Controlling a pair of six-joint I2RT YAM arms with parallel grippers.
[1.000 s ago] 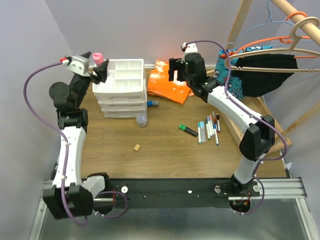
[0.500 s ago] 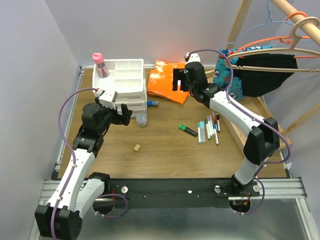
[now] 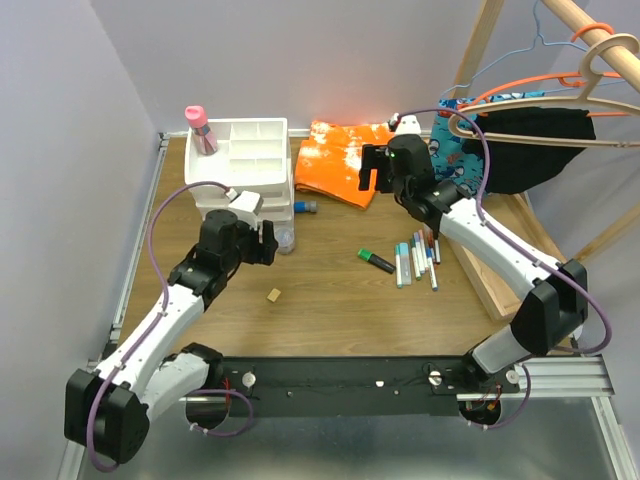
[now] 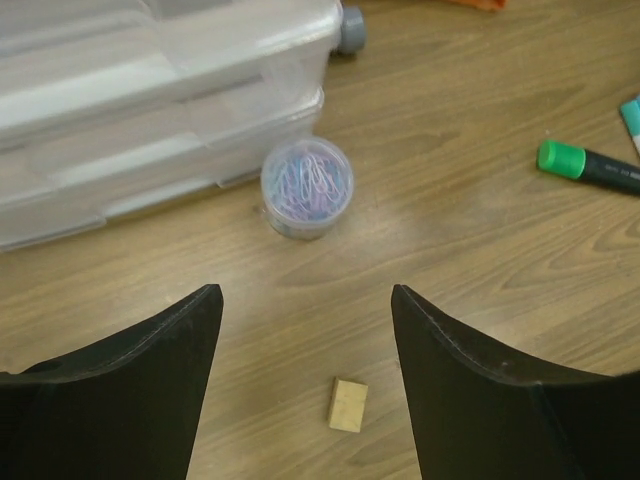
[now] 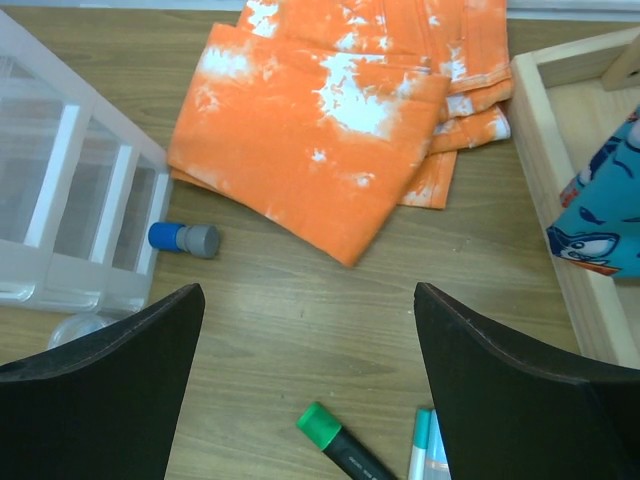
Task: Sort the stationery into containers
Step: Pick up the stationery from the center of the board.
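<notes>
The white drawer unit stands at the back left, and the pink-capped bottle stands upright in its top tray's left corner. The blue-capped tube lies by the unit's right side and shows in the right wrist view. The green-capped marker and several white pens lie mid-right. My left gripper is open and empty, low in front of the unit, above bare wood. My right gripper is open and empty, above the marker and the pens.
A clear jar of paper clips stands against the unit's lowest drawer. A small tan block lies on the table. The orange cloth lies behind the tube. A shallow wooden tray and hangers with clothes fill the right.
My left gripper let go of the pink-capped bottle in the top tray, drew back and came down in front of the drawer unit. My right gripper moved a little to the right.
</notes>
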